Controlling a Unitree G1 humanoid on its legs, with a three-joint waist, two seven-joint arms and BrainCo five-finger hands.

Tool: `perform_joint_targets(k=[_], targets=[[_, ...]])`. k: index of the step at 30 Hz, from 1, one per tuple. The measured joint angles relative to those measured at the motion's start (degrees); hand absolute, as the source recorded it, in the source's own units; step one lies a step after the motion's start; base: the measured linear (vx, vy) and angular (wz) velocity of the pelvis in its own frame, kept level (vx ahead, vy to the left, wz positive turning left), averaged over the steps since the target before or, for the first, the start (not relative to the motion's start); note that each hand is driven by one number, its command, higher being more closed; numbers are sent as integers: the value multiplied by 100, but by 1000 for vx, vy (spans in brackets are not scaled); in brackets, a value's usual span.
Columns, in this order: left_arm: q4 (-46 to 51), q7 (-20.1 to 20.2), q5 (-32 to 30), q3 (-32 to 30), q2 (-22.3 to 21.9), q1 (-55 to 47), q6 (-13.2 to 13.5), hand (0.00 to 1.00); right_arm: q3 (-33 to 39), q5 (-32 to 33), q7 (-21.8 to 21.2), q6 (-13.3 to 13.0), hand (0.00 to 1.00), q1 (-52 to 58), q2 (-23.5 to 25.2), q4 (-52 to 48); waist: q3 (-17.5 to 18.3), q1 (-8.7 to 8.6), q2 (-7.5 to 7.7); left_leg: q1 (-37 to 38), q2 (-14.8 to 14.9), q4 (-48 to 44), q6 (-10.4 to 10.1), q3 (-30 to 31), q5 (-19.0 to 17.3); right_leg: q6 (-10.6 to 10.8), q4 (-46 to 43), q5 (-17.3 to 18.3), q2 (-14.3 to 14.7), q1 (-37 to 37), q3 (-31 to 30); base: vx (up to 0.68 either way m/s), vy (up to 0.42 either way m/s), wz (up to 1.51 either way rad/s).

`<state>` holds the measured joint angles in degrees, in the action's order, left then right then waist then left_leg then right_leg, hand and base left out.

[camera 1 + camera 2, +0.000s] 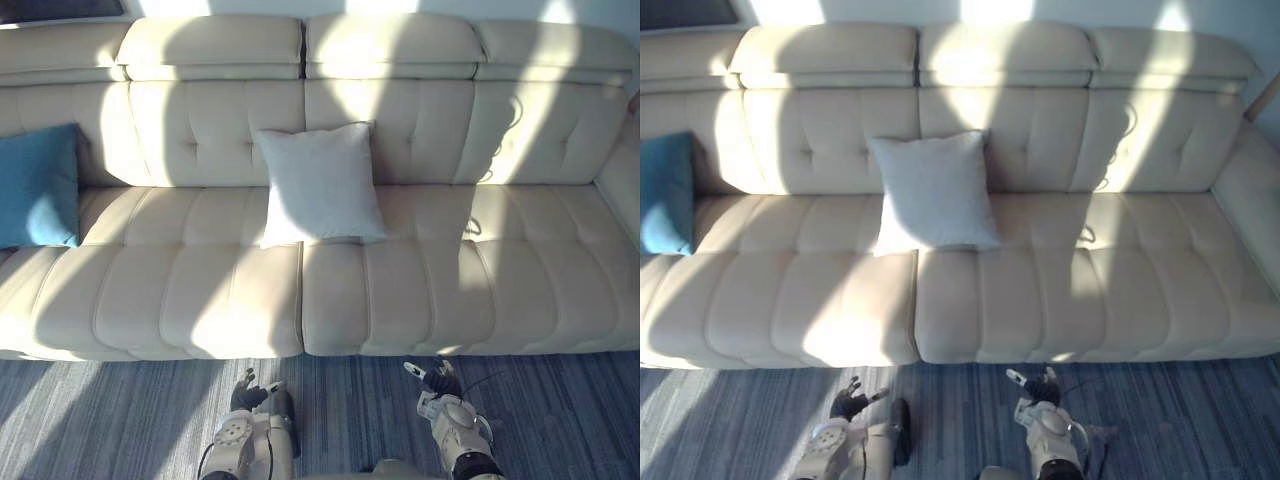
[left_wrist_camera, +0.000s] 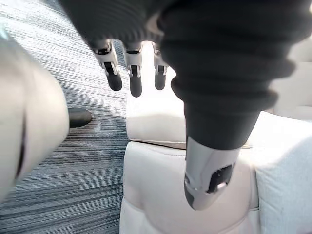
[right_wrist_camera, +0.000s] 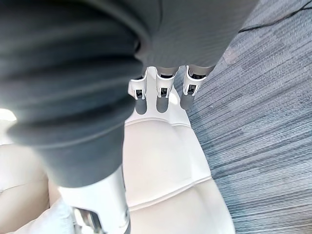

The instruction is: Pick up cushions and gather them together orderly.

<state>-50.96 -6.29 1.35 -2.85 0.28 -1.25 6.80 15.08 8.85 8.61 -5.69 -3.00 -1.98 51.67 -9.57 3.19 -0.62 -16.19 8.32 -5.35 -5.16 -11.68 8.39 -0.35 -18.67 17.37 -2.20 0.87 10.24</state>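
Observation:
A light grey cushion [image 1: 320, 185] leans upright against the backrest in the middle of the cream sofa [image 1: 200, 290]. A blue cushion [image 1: 38, 186] stands at the sofa's far left end, also leaning on the backrest. Both hands hang low over the carpet in front of the sofa, well short of either cushion. My left hand [image 1: 247, 393] is open with relaxed fingers [image 2: 115, 80] and holds nothing. My right hand [image 1: 438, 381] is open too, its fingers [image 3: 161, 103] straight and empty. The grey cushion's edge [image 2: 285, 170] shows in the left wrist view.
Grey-blue striped carpet [image 1: 120, 420] lies before the sofa. The sofa's right end finishes in an armrest. Wide bare seat runs between the two cushions and to the right of the grey one.

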Motion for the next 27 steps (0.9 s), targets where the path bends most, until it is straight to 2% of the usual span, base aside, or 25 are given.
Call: perform_joint_targets(k=[1, 2, 3, 5, 6, 8, 10, 12, 17, 19, 21, 25, 27], targets=[[29, 1, 0, -23, 2, 1, 3, 0, 3, -1, 19, 2, 0, 45, 4, 40, -45, -6, 55, -14, -30, -95, -66, -8, -67, -25, -13, -12, -58, 38, 59, -330, -28, 38], [44, 3, 1, -18, 36, 18, 0, 0, 56, 0, 58, 35, 0, 129, -22, 110, -47, -13, 100, -103, -112, -602, 97, 55, -232, -62, -32, -63, -184, 137, 105, -302, 21, 23], [58, 3, 1, -17, 38, -19, -1, 0, 58, -2, 69, 59, 0, 285, -67, 104, -22, -25, 191, -149, -178, -1344, 197, 178, -570, -44, -30, -141, -316, 270, 109, -276, 45, 20], [56, 2, 1, -15, 30, -61, -1, 0, 57, -2, 79, 60, 0, 384, -75, 94, 40, -26, 165, -100, -175, -1735, 216, 246, -991, -13, -18, -197, -371, 373, 83, -162, 104, -1], [13, 4, 2, -23, 4, -87, -5, 0, 56, -1, 74, 66, 0, 446, -57, 101, 64, -34, 99, 120, -113, -1986, 79, 436, -1597, 85, -22, -331, -384, 489, -29, -107, 197, -23], [-108, 4, 11, -71, 18, -135, -17, 0, 61, 2, 36, 75, 0, 533, 23, 118, 106, -40, 5, 471, -117, -1640, 41, 467, -1977, 253, 1, -443, -370, 527, -190, -89, 250, -33], [-156, -3, 38, -68, 129, -184, -24, 0, 56, 3, -22, 97, 0, 627, 224, 187, 236, -49, 122, 668, -267, -1248, 100, 301, -1838, 402, 376, -665, -430, 438, -365, -72, 181, -27], [-205, -3, 51, -53, 233, -268, -32, 0, 65, 6, -74, 99, 0, 666, 236, 354, 377, -94, 231, 875, -438, -810, 128, 241, -1688, 463, 834, -939, -510, 274, -461, -22, 142, -19], [-473, 0, 45, -44, 338, -259, -73, 0, 303, 19, -79, 97, 0, 674, 197, 557, 435, -150, 255, 1145, -627, -406, 192, 123, -1565, 518, 1423, -1249, -603, 16, -607, 7, 90, -13], [-576, 2, 43, -45, 345, -260, -94, 0, 348, 22, -84, 103, 0, 709, 210, 580, 458, -181, 207, 1248, -695, -277, 239, 114, -1524, 560, 1525, -1297, -602, -41, -653, 73, 30, -16], [-609, 4, 2, -45, 342, -261, -100, 0, 546, 34, -95, 113, 0, 695, 203, 582, 490, -269, 158, 1249, -691, -283, 301, 75, -1482, 552, 1602, -1340, -581, -34, -734, 109, 10, -16], [-716, 7, -27, -52, 352, -189, -108, 0, 675, 73, -106, 115, 0, 526, 200, 575, 481, -265, 171, 1281, -561, -280, 288, -130, -1553, 471, 1723, -1529, -429, 158, -1245, 86, -17, -71], [-737, 10, -136, -61, 335, -78, -112, 0, 667, 73, -112, 116, 0, 472, 193, 558, 396, -267, 181, 1375, -419, -298, 263, -506, -1663, 436, 1759, -1749, -288, 324, -1582, 26, -8, -117]])
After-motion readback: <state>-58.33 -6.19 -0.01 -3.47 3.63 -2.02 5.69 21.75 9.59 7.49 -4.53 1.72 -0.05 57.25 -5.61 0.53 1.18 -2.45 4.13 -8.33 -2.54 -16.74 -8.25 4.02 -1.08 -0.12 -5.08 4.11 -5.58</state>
